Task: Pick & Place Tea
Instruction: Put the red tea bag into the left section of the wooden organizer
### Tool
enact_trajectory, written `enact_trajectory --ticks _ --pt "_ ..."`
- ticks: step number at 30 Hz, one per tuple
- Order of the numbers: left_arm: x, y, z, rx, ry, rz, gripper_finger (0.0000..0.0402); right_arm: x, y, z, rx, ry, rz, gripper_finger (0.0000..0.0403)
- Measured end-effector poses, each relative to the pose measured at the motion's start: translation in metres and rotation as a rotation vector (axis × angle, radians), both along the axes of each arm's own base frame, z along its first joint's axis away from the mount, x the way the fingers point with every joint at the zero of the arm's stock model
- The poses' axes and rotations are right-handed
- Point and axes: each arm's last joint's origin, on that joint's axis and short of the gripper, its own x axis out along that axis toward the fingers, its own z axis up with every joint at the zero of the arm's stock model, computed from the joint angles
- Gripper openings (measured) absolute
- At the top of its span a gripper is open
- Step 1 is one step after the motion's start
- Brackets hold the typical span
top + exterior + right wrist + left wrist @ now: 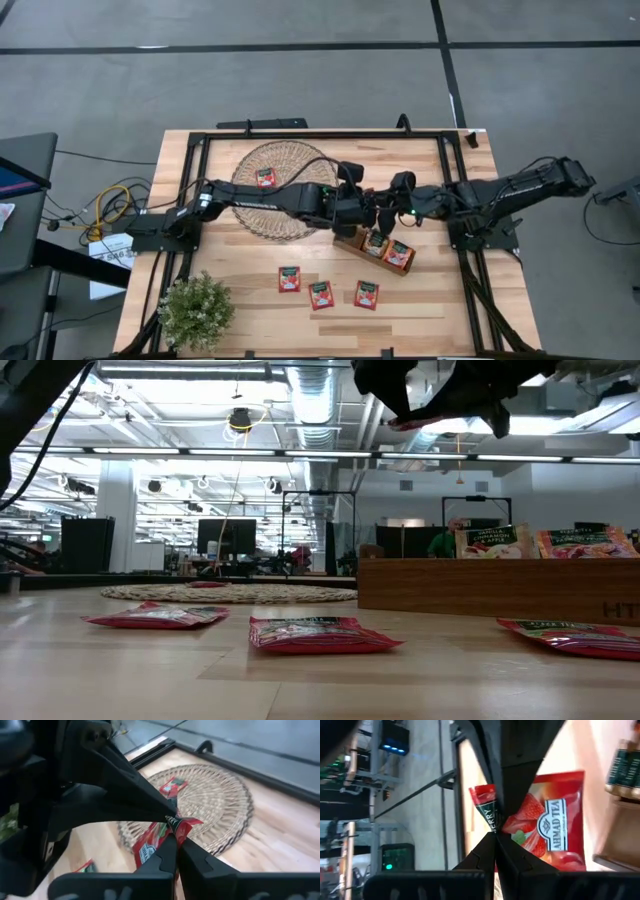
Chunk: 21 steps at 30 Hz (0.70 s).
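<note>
Hanging sachet: a red strawberry tea sachet [547, 822] is up in the air above the middle of the desk [470, 310], between the wicker mat [255, 222] and the wooden tray [350, 242].
Left tool [496, 837]: closed on one edge of that sachet, reaching in from the left across the mat.
Right tool [172, 832]: its fingertips are pinched on the same sachet, meeting the left one tip to tip.
Step in hand: looks to me like a handover between the two arms, mid-air; which arm is giving I can't tell.
Other tea: one red sachet [265, 178] lies on the mat; three more [321, 294] lie flat in a row on the desk near the front; two stand in the tray [399, 255].
Plant [196, 310]: at the front left corner, well apart from the work.
Next move: one tool must let go cleanly while the other holds firm, then carry the sachet to its place; the thin packet could slip or twist.
</note>
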Motion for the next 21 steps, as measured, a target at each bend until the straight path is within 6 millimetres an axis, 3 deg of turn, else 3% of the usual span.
enact_trajectory --ticks 12,21 --pt "-0.008 0.021 -0.003 0.127 0.083 0.130 0.0000 -0.002 0.003 -0.001 -0.032 0.003 -0.057 0.0001" --pt "-0.012 0.026 -0.008 0.027 0.087 0.163 0.0000 -0.003 0.002 -0.001 -0.041 0.011 -0.065 0.0001"
